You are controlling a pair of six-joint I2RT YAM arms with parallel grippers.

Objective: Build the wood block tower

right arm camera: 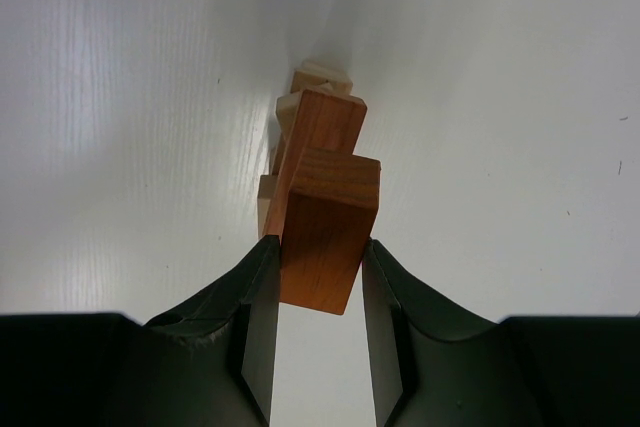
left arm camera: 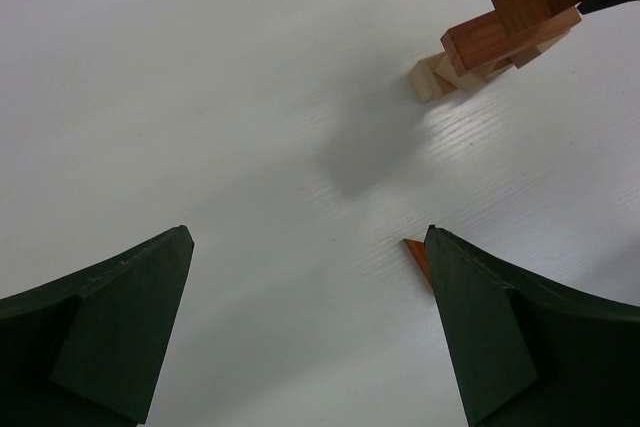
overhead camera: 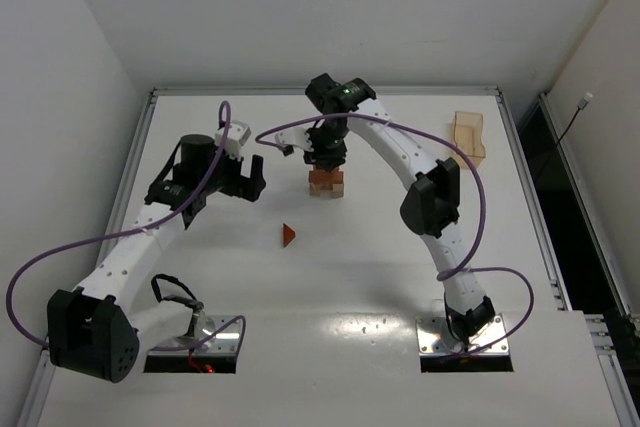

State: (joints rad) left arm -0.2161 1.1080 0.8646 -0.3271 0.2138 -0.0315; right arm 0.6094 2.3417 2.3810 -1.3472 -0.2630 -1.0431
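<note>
The wood block tower [overhead camera: 326, 185] stands at mid-table, tan pieces below and reddish-brown ones above [left arm camera: 490, 42]. My right gripper [overhead camera: 326, 155] reaches down over it and is shut on the topmost reddish-brown block [right arm camera: 325, 232], which sits between both fingers [right arm camera: 255, 297] above the lower pieces [right arm camera: 318, 112]. My left gripper [overhead camera: 254, 177] hovers open to the left of the tower with nothing between its fingers [left arm camera: 308, 232]. A loose reddish-brown triangle block [overhead camera: 288, 236] lies on the table in front of the tower. Only its tip [left arm camera: 418, 255] peeks out beside my left gripper's right finger.
A light-tan wooden tray [overhead camera: 468, 135] lies at the back right near the table's raised rim [overhead camera: 320, 90]. Purple cables loop off both arms. The right arm's elbow [overhead camera: 430, 202] stands right of the tower.
</note>
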